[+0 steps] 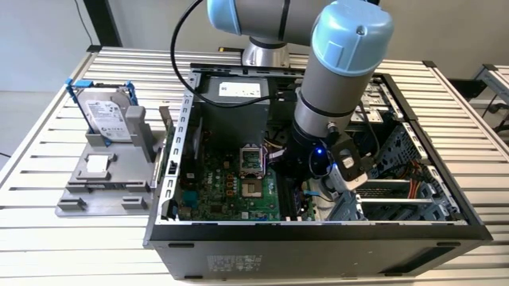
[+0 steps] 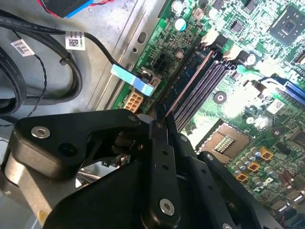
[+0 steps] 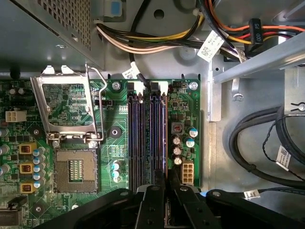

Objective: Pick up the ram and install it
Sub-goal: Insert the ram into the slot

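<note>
Black fingers (image 2: 159,143) of the gripper (image 3: 167,183) clench the ram (image 2: 188,86), held edge-on and lined up along the motherboard's black slots (image 3: 147,138); beside the slots lie an open processor socket (image 3: 74,169) and a green motherboard (image 1: 230,196); around them stands the computer case (image 1: 318,235); outside it, a hard drive (image 1: 107,113) rests upright on a grey stand (image 1: 99,179).

cables (image 3: 257,148) crowding slots (image 3: 147,133), socket lever (image 3: 97,105) beside
</note>
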Motion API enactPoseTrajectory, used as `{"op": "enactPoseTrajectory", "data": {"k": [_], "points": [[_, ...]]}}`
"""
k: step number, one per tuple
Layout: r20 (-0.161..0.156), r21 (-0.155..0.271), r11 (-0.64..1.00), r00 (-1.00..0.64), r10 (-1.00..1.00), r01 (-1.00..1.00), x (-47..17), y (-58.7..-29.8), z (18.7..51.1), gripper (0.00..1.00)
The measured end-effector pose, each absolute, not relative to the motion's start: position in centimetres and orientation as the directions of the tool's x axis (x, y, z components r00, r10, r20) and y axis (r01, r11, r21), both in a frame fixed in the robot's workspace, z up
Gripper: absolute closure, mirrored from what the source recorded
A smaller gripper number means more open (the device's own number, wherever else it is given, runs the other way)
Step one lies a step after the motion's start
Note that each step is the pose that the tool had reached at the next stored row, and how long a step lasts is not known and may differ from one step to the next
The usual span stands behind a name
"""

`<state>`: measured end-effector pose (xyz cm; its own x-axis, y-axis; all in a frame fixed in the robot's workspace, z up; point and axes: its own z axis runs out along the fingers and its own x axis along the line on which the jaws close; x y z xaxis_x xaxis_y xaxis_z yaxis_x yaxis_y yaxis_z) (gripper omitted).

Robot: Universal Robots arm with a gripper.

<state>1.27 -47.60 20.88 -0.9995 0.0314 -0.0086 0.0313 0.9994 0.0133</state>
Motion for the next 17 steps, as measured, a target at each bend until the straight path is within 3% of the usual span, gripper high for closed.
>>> {"op": "enactPoseTrajectory", "data": {"k": [14, 15, 17], "points": [[-0.005, 0.017, 0.999, -0.999, 0.034, 0.034, 1.3, -47.6, 24.3, 0.00], [-0.005, 0.016, 0.999, -0.999, 0.034, 0.034, 1.3, -47.6, 24.3, 1.00], [-0.005, 0.016, 0.999, -0.999, 0.034, 0.034, 1.3, -47.6, 24.3, 1.00]]}}
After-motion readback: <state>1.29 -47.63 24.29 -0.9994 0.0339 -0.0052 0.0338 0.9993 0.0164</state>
